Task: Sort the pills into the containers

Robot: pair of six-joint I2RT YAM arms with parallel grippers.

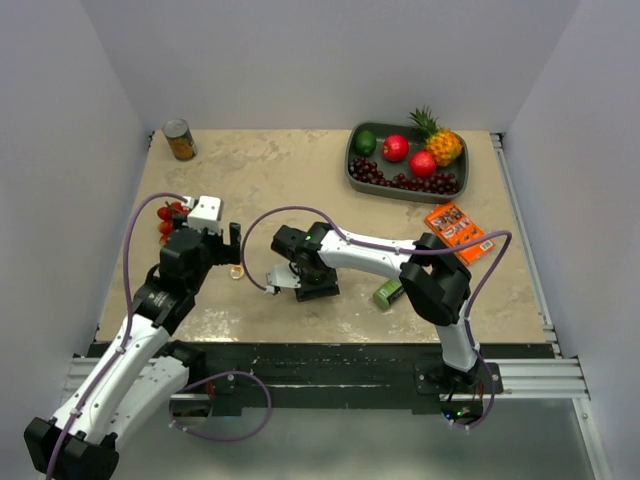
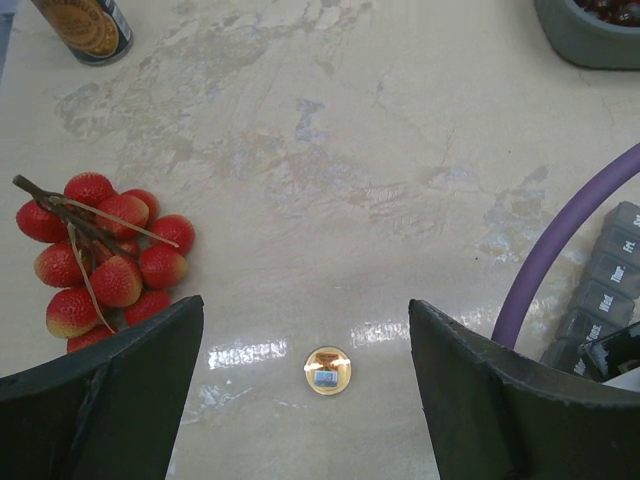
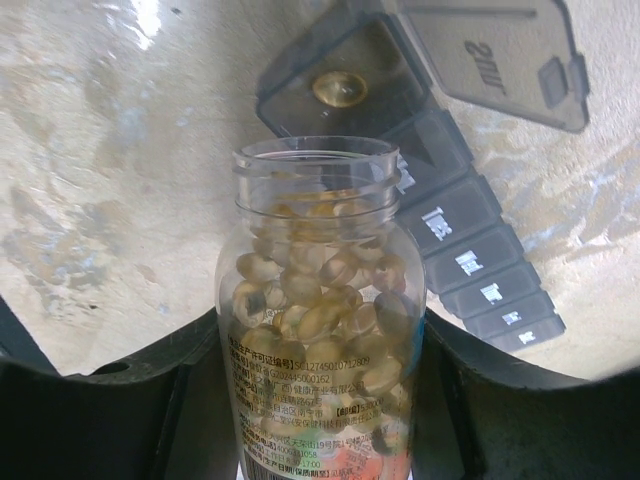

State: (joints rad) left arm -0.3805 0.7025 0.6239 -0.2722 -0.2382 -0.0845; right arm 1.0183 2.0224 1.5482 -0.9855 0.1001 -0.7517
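Note:
My right gripper [image 3: 320, 330] is shut on a clear plastic bottle [image 3: 312, 300] that is uncapped and full of yellowish pills. The bottle's mouth hangs just above the grey pill organizer [image 3: 470, 260]. The organizer's end compartment is open, its lid [image 3: 490, 50] flipped back, and one amber pill [image 3: 340, 88] lies in it. The other compartments are shut. A round bottle cap lies loose on the table between the jaws of my open left gripper [image 2: 305, 310], touching neither. In the top view this cap [image 1: 237, 271] lies between the left gripper [image 1: 222, 250] and the right gripper [image 1: 283, 272].
A bunch of red lychees [image 2: 100, 260] lies left of my left gripper. A can [image 1: 180, 140] stands at the back left. A dark fruit tray [image 1: 352, 170] is at the back right, an orange packet [image 1: 458, 230] near it, and a green cylindrical container by the right arm.

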